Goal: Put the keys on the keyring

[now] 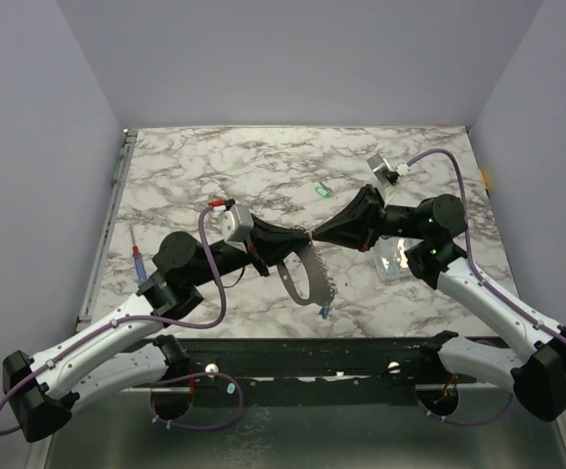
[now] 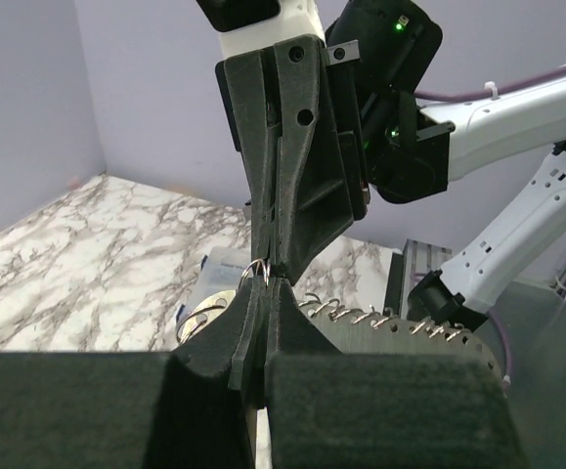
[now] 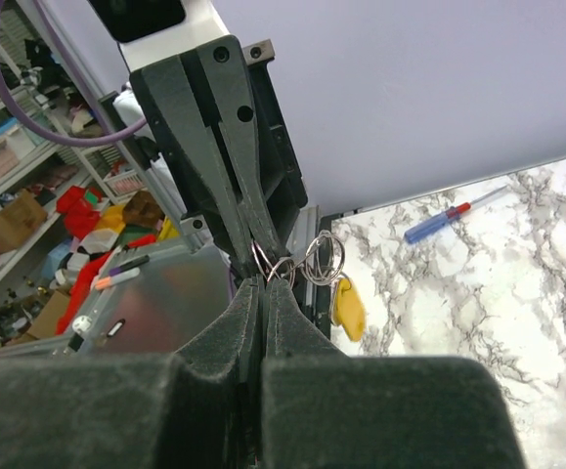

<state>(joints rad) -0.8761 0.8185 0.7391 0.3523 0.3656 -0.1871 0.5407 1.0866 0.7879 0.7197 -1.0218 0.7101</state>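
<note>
Right wrist — left claw point(image 3: 256, 256) and right claw point(image 3: 261, 285) are clamping the keyring point(image 1: 292, 281) — threading the yellow key point(image 3: 348, 308) needs precise alignment.

White arms point(image 1: 97, 337), black joints point(image 1: 180, 256), purple cables point(image 1: 223, 293) (green LEDs point(image 1: 425, 221) lit).

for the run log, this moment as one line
left gripper: shut on small rings; right gripper: shut on small rings; yellow key: hanging from rings; green key: on table

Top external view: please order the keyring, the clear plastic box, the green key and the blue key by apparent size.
1. keyring, though held nearer the camera.
2. clear plastic box, partly hidden.
3. green key and blue key: alike, not ranked.
</note>
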